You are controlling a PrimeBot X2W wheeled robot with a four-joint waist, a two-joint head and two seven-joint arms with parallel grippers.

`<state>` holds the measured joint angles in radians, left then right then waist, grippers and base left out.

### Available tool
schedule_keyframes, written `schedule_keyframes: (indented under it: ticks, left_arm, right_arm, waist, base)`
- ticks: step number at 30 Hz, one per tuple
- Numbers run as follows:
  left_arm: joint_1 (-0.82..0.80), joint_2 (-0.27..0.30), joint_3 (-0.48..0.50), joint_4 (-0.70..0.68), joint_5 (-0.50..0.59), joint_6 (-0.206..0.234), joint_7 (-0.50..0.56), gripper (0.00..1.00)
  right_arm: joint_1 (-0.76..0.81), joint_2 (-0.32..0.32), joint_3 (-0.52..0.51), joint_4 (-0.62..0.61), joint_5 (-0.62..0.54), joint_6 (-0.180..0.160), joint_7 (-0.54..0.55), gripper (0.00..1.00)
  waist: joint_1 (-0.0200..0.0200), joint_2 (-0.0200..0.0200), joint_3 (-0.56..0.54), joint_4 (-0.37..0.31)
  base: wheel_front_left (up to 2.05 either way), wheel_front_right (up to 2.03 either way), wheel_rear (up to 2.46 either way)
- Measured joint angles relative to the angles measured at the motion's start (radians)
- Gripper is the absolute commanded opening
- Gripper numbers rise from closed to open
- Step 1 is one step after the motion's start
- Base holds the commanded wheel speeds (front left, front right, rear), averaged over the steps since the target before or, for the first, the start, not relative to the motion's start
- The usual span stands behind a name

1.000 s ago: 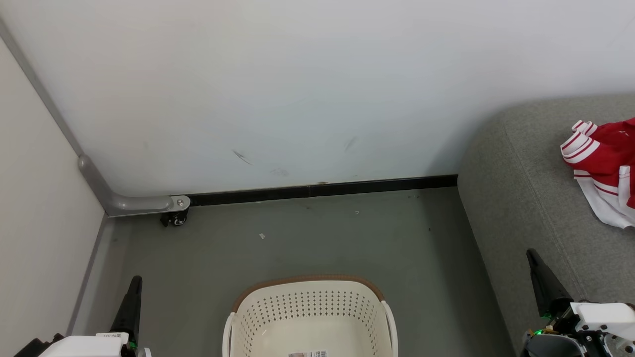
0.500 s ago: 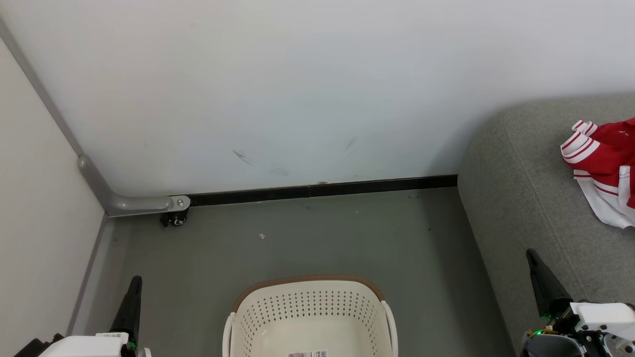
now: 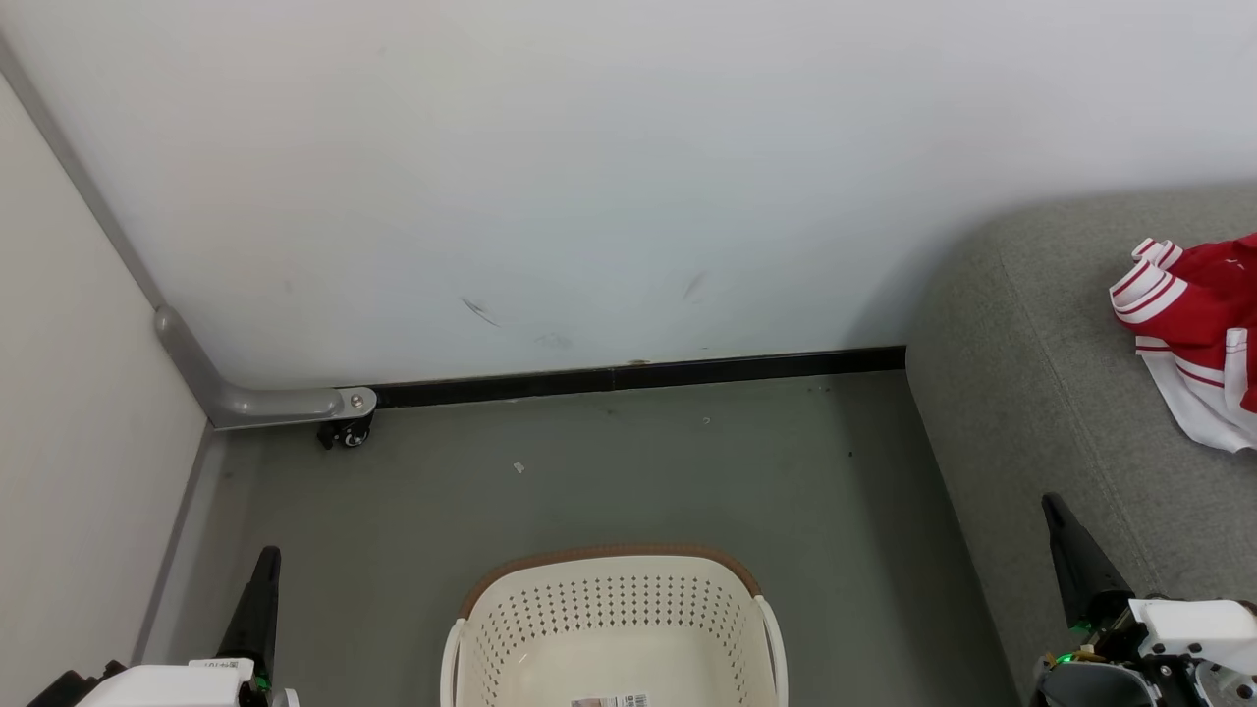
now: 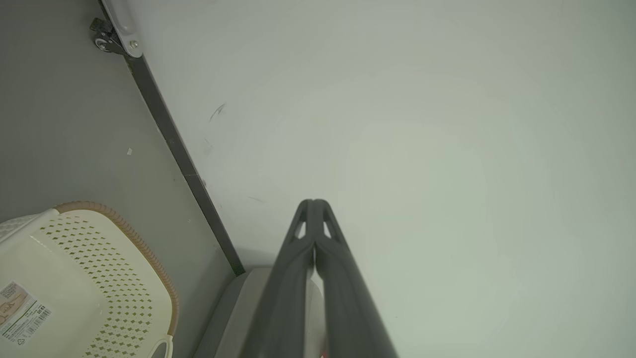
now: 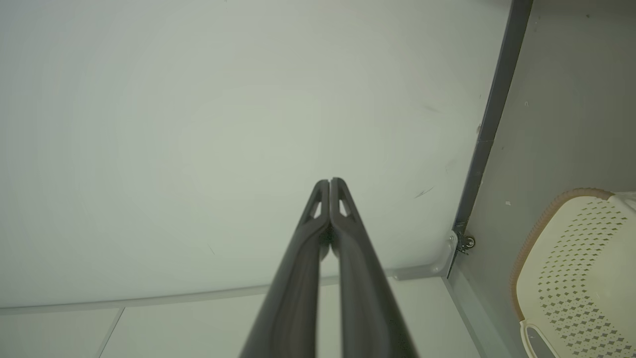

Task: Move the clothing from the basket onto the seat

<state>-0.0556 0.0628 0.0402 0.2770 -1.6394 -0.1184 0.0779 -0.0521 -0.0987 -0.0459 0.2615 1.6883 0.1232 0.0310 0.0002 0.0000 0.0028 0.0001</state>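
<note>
**Laundry transfer: stock at basket and seat**

1. Clothing (image 3: 1193, 334). Soft red fabric with white panels and red-and-white striped trim. It lies crumpled on top of the seat, set back from the seat's rounded end and running off the head view's right edge. One striped cuff is turned up. The loose heap suggests it was dropped there, not folded.

2. Basket (image 3: 609, 604). Cream plastic with rounded corners, perforated walls, a brown rim and side handles. It stands on the floor beside the seat's end, apart from it and well out from the wall. As far as the head view shows, it holds only a printed label (image 3: 609, 701) on its bottom. Its near part is cut off, so whether anything is left to move cannot be told for certain.

3. Seat (image 3: 1031, 412). Grey woven upholstery with a visible seam and rounded edges, its back against the wall.

4. Left claw (image 3: 269, 560). Long dark tapered fingers pressed together, holding nothing, raised over the floor to the basket's left. It seems parked clear of the work.

5. Right claw (image 3: 1053, 503). Fingers likewise pressed together and holding nothing, raised at the seat's left edge.

6. Surroundings. Matt grey floor (image 3: 638, 471), a smooth pale wall (image 3: 589, 177) with faint scuffs, a black baseboard (image 3: 638, 375), and a grey metal bracket with a small caster (image 3: 344, 432) in the floor's far left corner.
</note>
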Motion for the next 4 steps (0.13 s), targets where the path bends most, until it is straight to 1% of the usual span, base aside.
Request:
schedule_keyframes:
  ticks: [4]
  left_arm:
    - [0.0,0.0,0.001,0.0,0.0,0.0,0.0,0.0]
  right_arm:
    - [0.0,0.0,-0.001,0.0,0.0,0.0,0.0,0.0]
  waist:
    - [0.0,0.0,0.0,0.0]
  base:
    - [0.0,0.0,0.0]
